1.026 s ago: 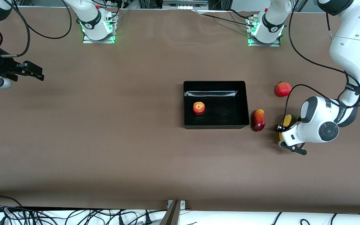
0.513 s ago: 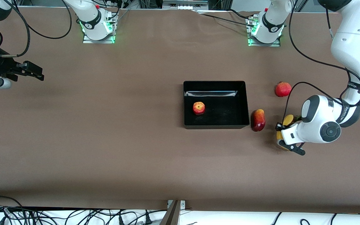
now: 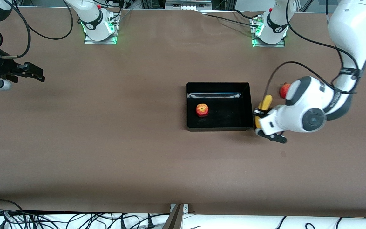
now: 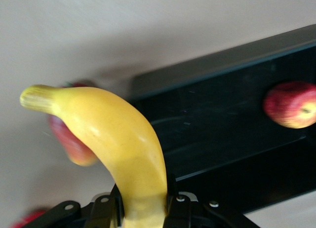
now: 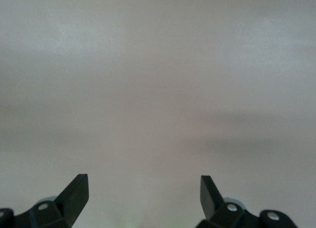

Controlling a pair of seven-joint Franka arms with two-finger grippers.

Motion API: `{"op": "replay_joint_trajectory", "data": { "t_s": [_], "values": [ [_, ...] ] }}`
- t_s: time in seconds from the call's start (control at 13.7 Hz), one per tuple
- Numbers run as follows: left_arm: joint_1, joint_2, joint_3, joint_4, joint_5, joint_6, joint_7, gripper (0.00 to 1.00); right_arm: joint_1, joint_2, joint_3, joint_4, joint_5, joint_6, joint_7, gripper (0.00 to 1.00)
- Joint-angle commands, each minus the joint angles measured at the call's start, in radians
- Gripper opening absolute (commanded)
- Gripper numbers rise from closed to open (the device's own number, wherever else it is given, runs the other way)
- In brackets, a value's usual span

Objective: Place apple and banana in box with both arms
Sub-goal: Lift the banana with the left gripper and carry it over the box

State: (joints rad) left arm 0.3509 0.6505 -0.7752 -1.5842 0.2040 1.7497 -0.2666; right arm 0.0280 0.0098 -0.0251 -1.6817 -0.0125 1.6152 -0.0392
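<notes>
The banana [image 3: 263,108] has risen off the brown table [image 3: 106,143] beside the box [image 3: 219,127].

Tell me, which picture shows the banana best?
The left wrist view: the banana fills it, clamped in the left gripper. The front view shows only a small piece; the right wrist view shows none.

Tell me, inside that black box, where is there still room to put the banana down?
Most of the box floor is bare. The apple sits toward the right arm's end; the half toward the left arm's end is free. It is crowded just outside that wall, where the left gripper holds the banana over a mango, beside a pomegranate.
</notes>
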Motion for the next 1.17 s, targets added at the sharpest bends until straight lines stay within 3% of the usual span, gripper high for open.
{"op": "replay_joint_trajectory", "data": {
  "t_s": [0.0, 0.51, 0.88, 1.1],
  "values": [
    [-0.009, -0.012, -0.055, -0.039, -0.018, -0.013, -0.178, 0.00, 0.004, -0.001, -0.002, 0.003, 0.000, 0.003, 0.010, 1.00],
    [-0.038, -0.014, -0.087, -0.154, -0.017, 0.082, -0.543, 0.00, 0.004, -0.001, -0.002, 0.003, 0.000, 0.002, 0.010, 1.00],
    [-0.076, 0.012, -0.079, -0.174, -0.005, 0.152, -0.621, 0.00, 0.003, 0.001, -0.004, 0.003, 0.000, 0.005, 0.008, 1.00],
    [-0.138, 0.034, -0.039, -0.158, 0.018, 0.183, -0.661, 0.00, 0.001, 0.007, -0.004, 0.005, -0.001, 0.015, -0.001, 1.00]
  ]
}}
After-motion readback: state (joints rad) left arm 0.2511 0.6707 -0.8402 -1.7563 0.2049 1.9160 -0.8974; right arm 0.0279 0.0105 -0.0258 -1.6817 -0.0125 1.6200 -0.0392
